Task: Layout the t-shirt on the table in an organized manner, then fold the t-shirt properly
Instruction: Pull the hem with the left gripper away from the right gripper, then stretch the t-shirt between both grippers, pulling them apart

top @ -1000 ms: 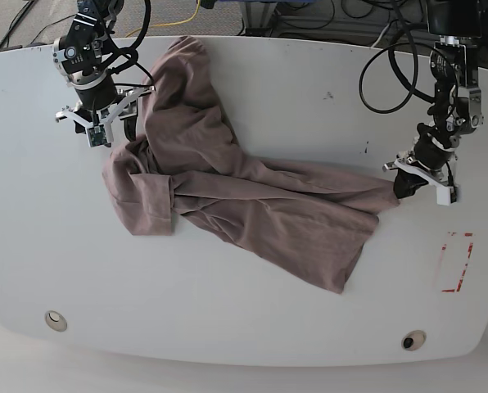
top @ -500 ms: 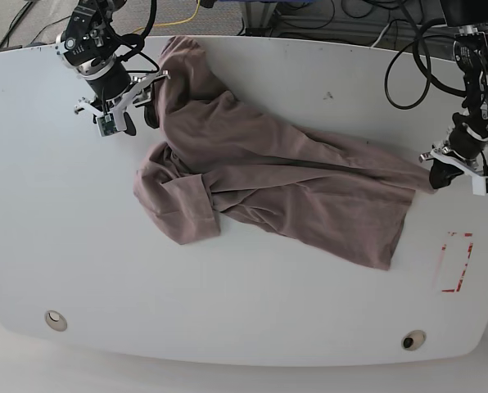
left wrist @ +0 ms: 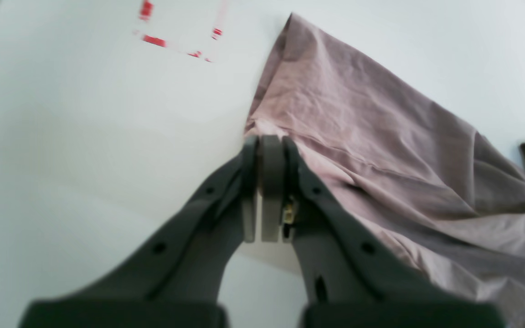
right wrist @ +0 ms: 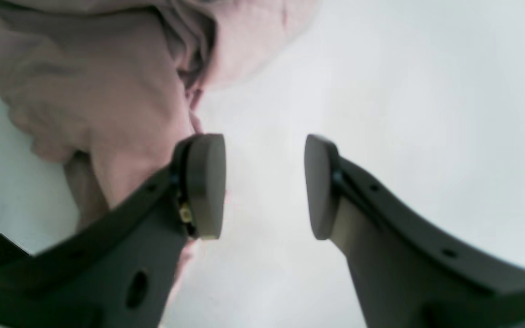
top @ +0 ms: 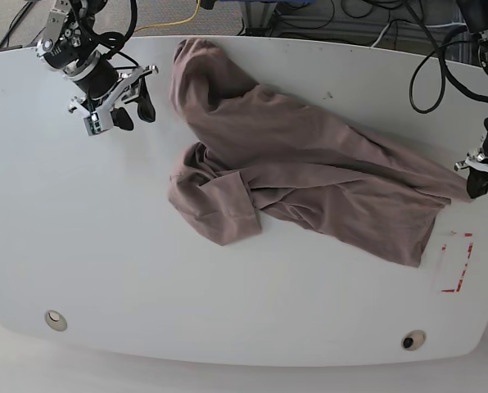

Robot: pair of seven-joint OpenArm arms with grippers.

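Note:
The mauve-brown t-shirt (top: 309, 172) lies crumpled and stretched across the white table (top: 105, 246), from left of centre to the right edge. At that right edge my left gripper (top: 476, 185) is shut on the shirt's corner. In the left wrist view its fingertips (left wrist: 265, 146) pinch the hem of the t-shirt (left wrist: 381, 136). My right gripper (top: 135, 112) hangs open at the far left, just left of the shirt and apart from it. In the right wrist view the gripper (right wrist: 265, 182) has nothing between its pads, and the t-shirt (right wrist: 107, 91) bunches beside the left pad.
A red dashed rectangle mark (top: 455, 262) lies near the right front, also seen as the red mark (left wrist: 176, 41) ahead of my left gripper. Two small round holes (top: 56, 319) (top: 413, 340) sit near the front edge. Cables (top: 428, 57) trail along the back.
My left gripper has pulled the shirt's corner rightward, dragging the whole t-shirt right and stretching it out. My right gripper has moved up and left, away from the cloth, staying open.

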